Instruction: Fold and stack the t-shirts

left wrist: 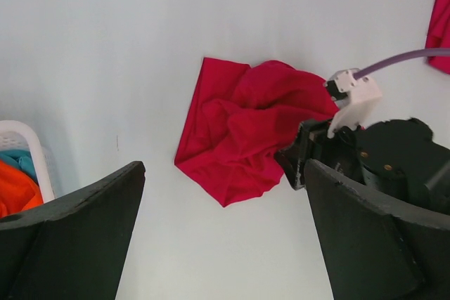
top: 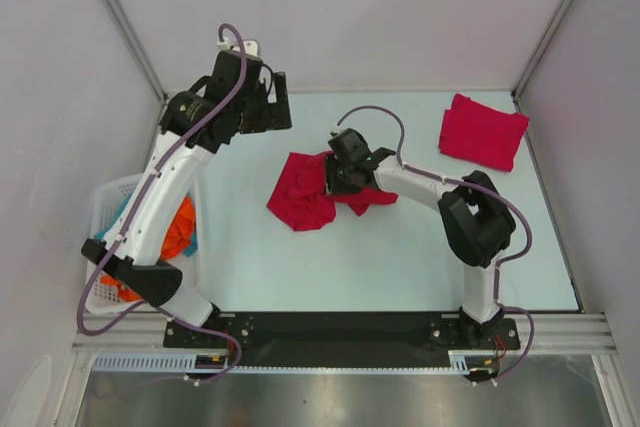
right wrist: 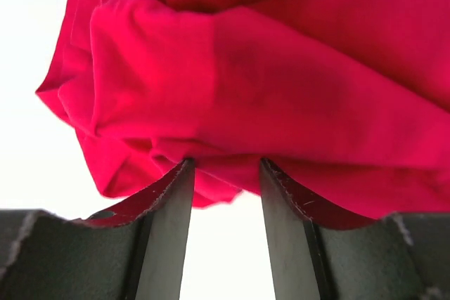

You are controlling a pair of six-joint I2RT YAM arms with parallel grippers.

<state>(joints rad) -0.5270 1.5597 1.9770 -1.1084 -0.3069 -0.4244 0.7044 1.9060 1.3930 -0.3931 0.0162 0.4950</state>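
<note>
The crumpled red t-shirt (top: pixel 300 195) lies in a soft heap in the middle of the bench (top: pixel 400 257). Everything else is placed from that heap. The heap is a bit longer from side to side than from front to back.

The right tool (top: pixel 329 179) comes in from the heap's right side and touches it. Its two fingers (right wrist: pixel 169 194) stand partly apart, and a fat fold of cloth sits across their tips. I cannot tell if they are pinching it. The left tool (top: pixel 268 107) hangs past the heap's far left side, fingers wide apart, holding nothing. So the right arm is nearer.

The cloth is thin, floppy and full of wrinkles.

A second red t-shirt (top: pixel 483 131) lies folded flat, well away to the heap's far right. A white basket (top: pixel 108 199) stands off to the heap's left.
</note>
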